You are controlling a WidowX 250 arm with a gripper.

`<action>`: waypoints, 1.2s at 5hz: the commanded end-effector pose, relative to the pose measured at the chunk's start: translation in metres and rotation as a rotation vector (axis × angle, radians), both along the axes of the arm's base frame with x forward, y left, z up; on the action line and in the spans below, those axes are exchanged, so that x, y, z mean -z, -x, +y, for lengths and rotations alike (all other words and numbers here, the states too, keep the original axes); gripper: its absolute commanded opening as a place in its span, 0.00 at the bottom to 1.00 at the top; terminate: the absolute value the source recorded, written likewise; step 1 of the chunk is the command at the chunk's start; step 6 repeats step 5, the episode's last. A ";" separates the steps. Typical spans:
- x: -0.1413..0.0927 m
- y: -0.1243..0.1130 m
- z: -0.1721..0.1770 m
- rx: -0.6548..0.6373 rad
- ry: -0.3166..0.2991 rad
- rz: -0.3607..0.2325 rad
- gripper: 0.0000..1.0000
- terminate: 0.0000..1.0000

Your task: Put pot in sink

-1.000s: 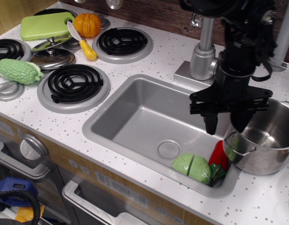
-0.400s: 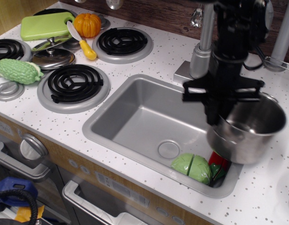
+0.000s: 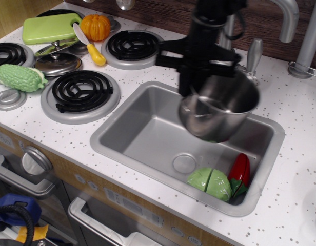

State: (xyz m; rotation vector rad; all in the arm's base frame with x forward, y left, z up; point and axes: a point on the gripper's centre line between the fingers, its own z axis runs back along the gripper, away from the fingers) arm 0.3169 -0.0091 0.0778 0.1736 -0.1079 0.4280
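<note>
The shiny steel pot (image 3: 219, 110) hangs tilted in the air over the middle of the grey sink (image 3: 142, 130), its mouth facing up and to the right. My black gripper (image 3: 191, 84) is shut on the pot's left rim and carries it. The sink's round drain (image 3: 184, 163) lies below and left of the pot. The gripper and pot are motion-blurred.
A green cabbage (image 3: 209, 183) and a red pepper (image 3: 240, 170) lie in the sink's front right corner. The tap (image 3: 281, 15) stands behind the sink. Coil burners (image 3: 82, 91), a steel lid (image 3: 57, 62), a green gourd (image 3: 19, 77), a knife (image 3: 90, 45) and a pumpkin (image 3: 95, 26) sit at left.
The gripper took hold of the pot on the counter right of the sink, lifted it and carried it left; it now hangs over the basin's middle.
</note>
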 end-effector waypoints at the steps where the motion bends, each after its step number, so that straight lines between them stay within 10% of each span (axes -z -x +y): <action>1: 0.023 0.004 0.033 0.017 -0.026 -0.140 0.00 0.00; 2: 0.052 0.002 0.042 0.034 0.020 -0.168 0.00 0.00; 3: 0.073 -0.005 0.044 0.051 0.134 -0.205 1.00 0.00; 4: 0.073 -0.005 0.044 0.051 0.134 -0.205 1.00 0.00; 5: 0.073 -0.005 0.044 0.051 0.134 -0.205 1.00 1.00; 6: 0.073 -0.005 0.044 0.051 0.134 -0.205 1.00 1.00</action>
